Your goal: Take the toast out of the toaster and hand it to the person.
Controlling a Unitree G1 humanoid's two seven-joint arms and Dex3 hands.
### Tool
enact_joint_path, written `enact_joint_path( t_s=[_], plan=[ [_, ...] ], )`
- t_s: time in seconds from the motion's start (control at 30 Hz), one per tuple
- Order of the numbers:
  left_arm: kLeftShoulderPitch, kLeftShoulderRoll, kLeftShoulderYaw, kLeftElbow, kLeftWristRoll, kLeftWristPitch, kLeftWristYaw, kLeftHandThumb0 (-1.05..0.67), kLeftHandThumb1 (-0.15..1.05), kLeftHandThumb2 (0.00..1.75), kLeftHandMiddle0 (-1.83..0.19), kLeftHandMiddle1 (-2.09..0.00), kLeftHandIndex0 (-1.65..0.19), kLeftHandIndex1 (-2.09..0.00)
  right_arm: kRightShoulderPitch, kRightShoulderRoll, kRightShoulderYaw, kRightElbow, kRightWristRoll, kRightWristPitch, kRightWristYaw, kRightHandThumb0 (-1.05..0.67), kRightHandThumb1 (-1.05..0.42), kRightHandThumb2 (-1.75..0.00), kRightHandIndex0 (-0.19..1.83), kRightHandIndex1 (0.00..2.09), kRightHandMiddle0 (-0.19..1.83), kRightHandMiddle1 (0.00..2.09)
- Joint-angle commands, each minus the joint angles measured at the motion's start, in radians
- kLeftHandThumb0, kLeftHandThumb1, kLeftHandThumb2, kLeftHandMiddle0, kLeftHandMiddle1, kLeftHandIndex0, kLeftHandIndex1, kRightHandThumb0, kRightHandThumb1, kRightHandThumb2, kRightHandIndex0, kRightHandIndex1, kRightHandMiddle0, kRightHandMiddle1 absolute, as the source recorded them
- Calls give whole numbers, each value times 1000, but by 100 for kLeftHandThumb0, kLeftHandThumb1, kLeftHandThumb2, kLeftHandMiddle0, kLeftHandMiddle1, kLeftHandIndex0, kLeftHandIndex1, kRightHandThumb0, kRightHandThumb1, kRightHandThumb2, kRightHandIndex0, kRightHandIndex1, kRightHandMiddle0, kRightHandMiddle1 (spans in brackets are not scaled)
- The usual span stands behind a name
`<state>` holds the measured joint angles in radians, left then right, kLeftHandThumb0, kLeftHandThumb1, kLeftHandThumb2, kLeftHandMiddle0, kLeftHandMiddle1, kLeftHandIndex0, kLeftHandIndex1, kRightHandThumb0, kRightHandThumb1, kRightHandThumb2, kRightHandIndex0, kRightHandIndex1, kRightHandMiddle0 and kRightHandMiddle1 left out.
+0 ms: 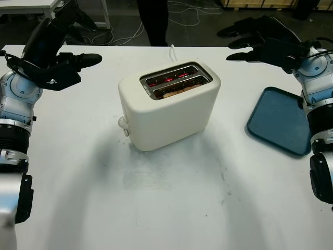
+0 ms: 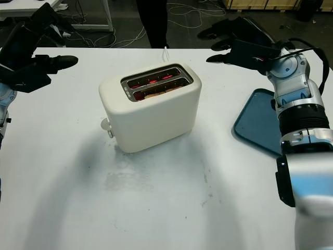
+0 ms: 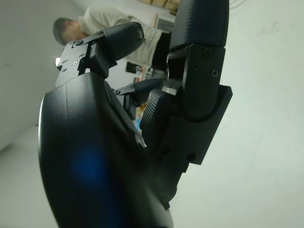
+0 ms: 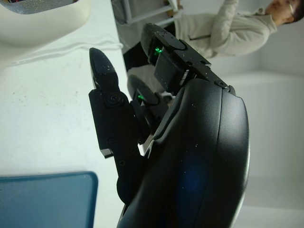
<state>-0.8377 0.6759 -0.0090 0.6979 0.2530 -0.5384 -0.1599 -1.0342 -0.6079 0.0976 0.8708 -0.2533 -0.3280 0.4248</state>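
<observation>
A cream two-slot toaster (image 1: pixel 169 107) stands in the middle of the white table (image 1: pixel 171 208). Brown toast (image 1: pixel 177 90) sits low in its nearer slot, and the far slot glows red. My left hand (image 1: pixel 67 65) hovers mostly closed above the table's far left, well away from the toaster. My right hand (image 1: pixel 255 41) hovers open at the far right, above the table and short of the toaster. A person (image 1: pixel 153 21) in dark trousers stands beyond the table's far edge, and a person in a light top (image 4: pixel 237 28) is seen in the right wrist view.
A blue tray (image 1: pixel 281 120) lies on the table at the right, under my right forearm. The toaster's white cord (image 1: pixel 172 51) runs off the far edge. Cables lie on the dark floor (image 1: pixel 208 15) behind the table.
</observation>
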Motion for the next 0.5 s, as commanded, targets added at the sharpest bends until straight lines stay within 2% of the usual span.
enact_joint_path(
  t_s=[0.0,0.47],
  plan=[
    [18,-2,13,-33,-13,28,-9,-105,92,20,-25,-149,-10,-143,11,-9,-11,-17,13,15,2,-30,-89,0,77,2,70,0],
    [63,1,21,-137,-13,90,-22,-103,92,15,-30,-140,-16,-132,11,-11,-11,-21,4,16,7,-30,-89,0,78,2,70,0]
  ],
)
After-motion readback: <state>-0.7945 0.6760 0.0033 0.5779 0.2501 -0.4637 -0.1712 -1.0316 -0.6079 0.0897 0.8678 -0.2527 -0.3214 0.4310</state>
